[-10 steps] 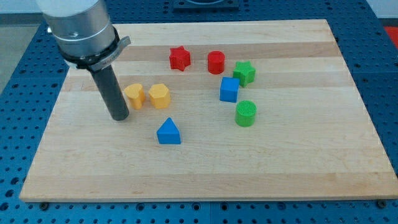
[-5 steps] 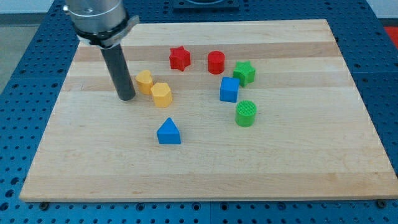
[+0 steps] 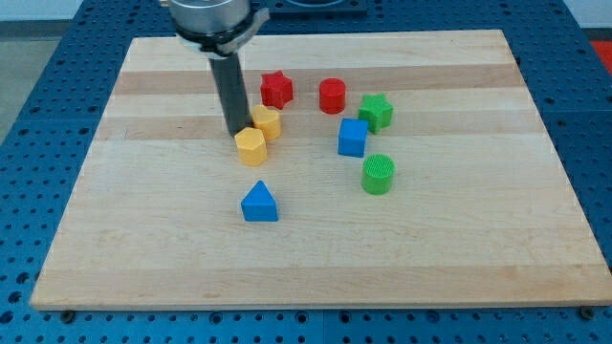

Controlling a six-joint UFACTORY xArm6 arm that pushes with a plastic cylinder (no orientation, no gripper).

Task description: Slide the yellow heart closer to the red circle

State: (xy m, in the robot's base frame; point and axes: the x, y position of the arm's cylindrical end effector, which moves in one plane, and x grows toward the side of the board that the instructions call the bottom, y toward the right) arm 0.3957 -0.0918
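The yellow heart (image 3: 267, 123) lies on the wooden board (image 3: 440, 248), left of centre, below the red star (image 3: 277, 89). The red circle (image 3: 332, 96) stands to the heart's upper right, about a block's width off. My tip (image 3: 235, 132) rests on the board against the heart's left side. The yellow hexagon (image 3: 251, 147) sits just below and right of the tip and touches the heart's lower left.
A green star (image 3: 376, 112) stands right of the red circle, with a blue cube (image 3: 352, 139) and a green cylinder (image 3: 379, 174) below it. A blue triangle (image 3: 259, 203) lies toward the view's bottom, below the hexagon.
My tip has swept right and slightly up, pushing the yellow heart right past the top of the hexagon toward the red star. The hexagon shifted only slightly.
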